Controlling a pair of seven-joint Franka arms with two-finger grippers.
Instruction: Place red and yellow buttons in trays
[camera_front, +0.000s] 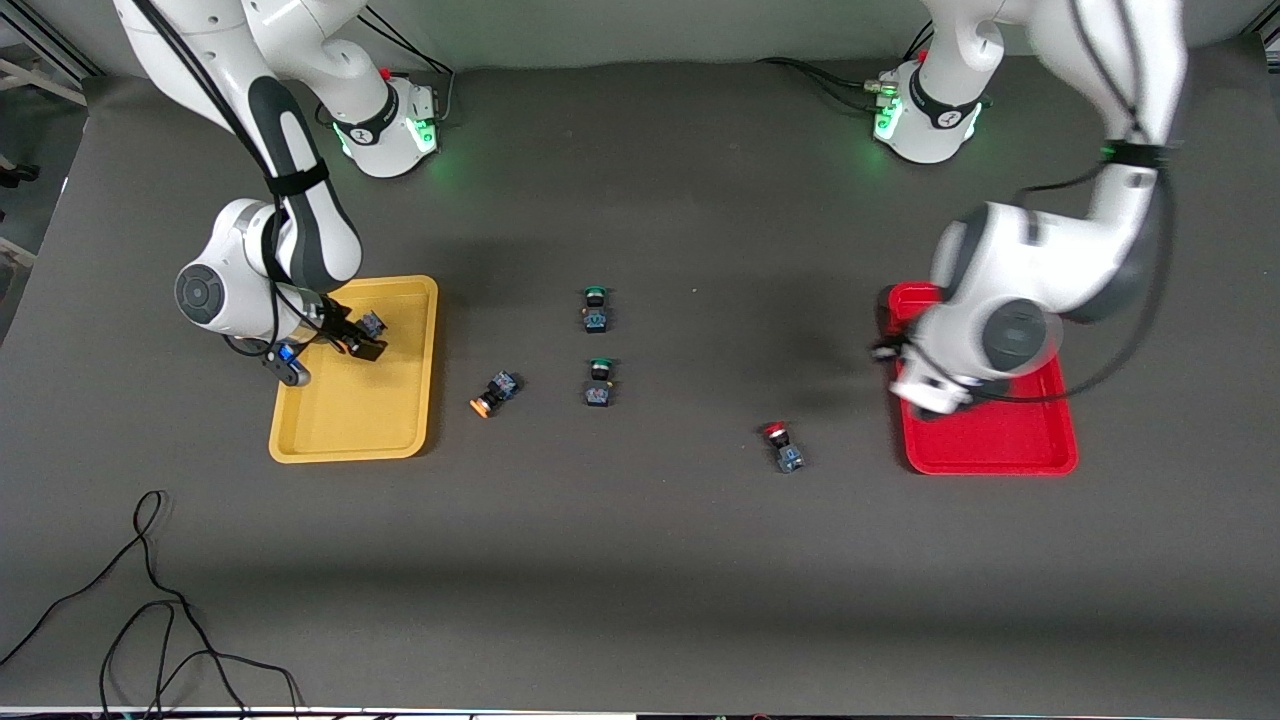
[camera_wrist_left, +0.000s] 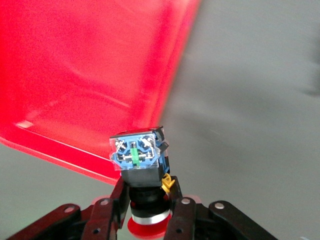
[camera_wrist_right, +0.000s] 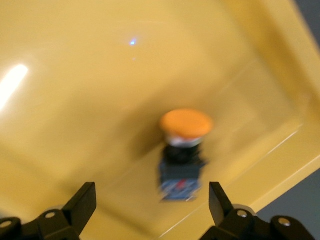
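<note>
My left gripper (camera_wrist_left: 146, 192) is shut on a red-capped button (camera_wrist_left: 137, 154) and holds it over the edge of the red tray (camera_wrist_left: 75, 65) that lies toward the left arm's end. In the front view this gripper's fingers show at the red tray's left edge. My right gripper (camera_wrist_right: 152, 200) is open just above the yellow tray (camera_wrist_right: 75, 75), and an orange-yellow-capped button (camera_wrist_right: 184, 145) lies in the tray between its fingers. The front view shows this gripper (camera_front: 355, 340), button (camera_front: 373, 323) and tray (camera_front: 350, 430). Another orange-yellow-capped button (camera_front: 493, 393) and a red-capped button (camera_front: 782, 446) lie on the table.
Two green-capped buttons (camera_front: 596, 308) (camera_front: 599, 381) stand mid-table between the trays. Black cables (camera_front: 150, 600) lie near the table's front edge at the right arm's end. The arm bases (camera_front: 395, 120) (camera_front: 925, 115) stand along the back.
</note>
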